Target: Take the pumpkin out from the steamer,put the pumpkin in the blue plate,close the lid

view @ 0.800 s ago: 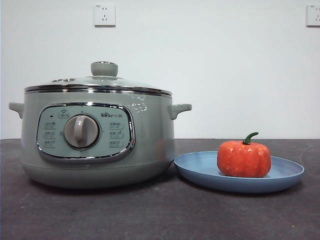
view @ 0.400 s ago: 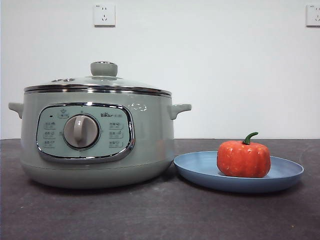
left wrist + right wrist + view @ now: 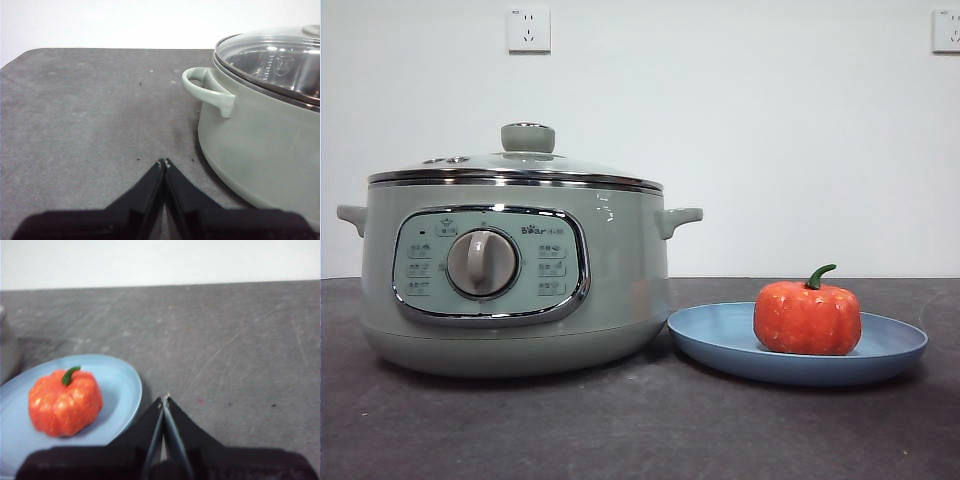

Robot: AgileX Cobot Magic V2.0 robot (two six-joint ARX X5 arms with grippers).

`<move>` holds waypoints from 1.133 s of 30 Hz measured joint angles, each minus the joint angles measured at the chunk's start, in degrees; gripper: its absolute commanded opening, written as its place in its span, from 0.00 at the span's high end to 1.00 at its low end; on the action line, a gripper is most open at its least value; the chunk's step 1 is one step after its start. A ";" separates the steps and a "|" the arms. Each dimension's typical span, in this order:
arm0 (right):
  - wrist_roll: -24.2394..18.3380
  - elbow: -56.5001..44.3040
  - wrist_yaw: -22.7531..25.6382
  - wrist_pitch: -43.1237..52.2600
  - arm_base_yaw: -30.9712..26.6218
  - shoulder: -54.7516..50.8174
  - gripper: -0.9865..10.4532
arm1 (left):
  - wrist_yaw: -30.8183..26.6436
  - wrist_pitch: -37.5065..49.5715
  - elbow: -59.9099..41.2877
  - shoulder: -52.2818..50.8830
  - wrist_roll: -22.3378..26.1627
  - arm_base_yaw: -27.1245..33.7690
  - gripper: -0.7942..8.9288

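The orange-red pumpkin (image 3: 808, 317) with its green stem sits upright in the blue plate (image 3: 720, 335), right of the steamer (image 3: 620, 290). The glass lid (image 3: 528, 160) with its pale green knob rests closed on the steamer's chrome rim. In the left wrist view my left gripper (image 3: 164, 162) is shut and empty over bare table, beside the steamer (image 3: 250, 135) and its side handle; the lid (image 3: 272, 60) shows on top. In the right wrist view my right gripper (image 3: 164, 399) is shut and empty, just off the blue plate (image 3: 122, 390), with the pumpkin (image 3: 64, 402) to one side. Neither arm shows in the front view.
The dark grey table (image 3: 640, 430) runs under everything. Two wall sockets (image 3: 529, 29) hang on the white wall behind. The table's far rounded corner (image 3: 30, 52) shows in the left wrist view.
Nothing has moved apart from my right gripper coming down and a small reflection shifting on the steamer's side.
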 measured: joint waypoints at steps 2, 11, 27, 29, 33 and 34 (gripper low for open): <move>0.02 0.00 0.04 -0.24 -0.63 -0.90 0.91 | 0.00 0.00 0.00 0.00 0.00 0.02 0.92; 1.95 0.07 0.22 -0.55 -0.94 -0.13 0.91 | 0.00 0.00 0.00 0.00 0.00 0.02 0.92; 1.97 0.07 0.22 -0.55 -0.94 -0.04 0.91 | 0.00 0.00 0.00 0.00 0.00 0.02 0.92; 1.97 0.07 0.22 -0.55 -0.94 -0.02 0.91 | 0.00 0.00 0.00 0.00 0.00 0.02 0.92; 1.97 0.07 0.22 -0.55 -0.94 -0.02 0.91 | 0.00 0.00 0.00 0.00 0.00 0.02 0.92; 1.97 0.07 0.22 -0.55 -0.94 -0.02 0.91 | 0.00 0.00 0.00 0.00 0.00 0.00 0.92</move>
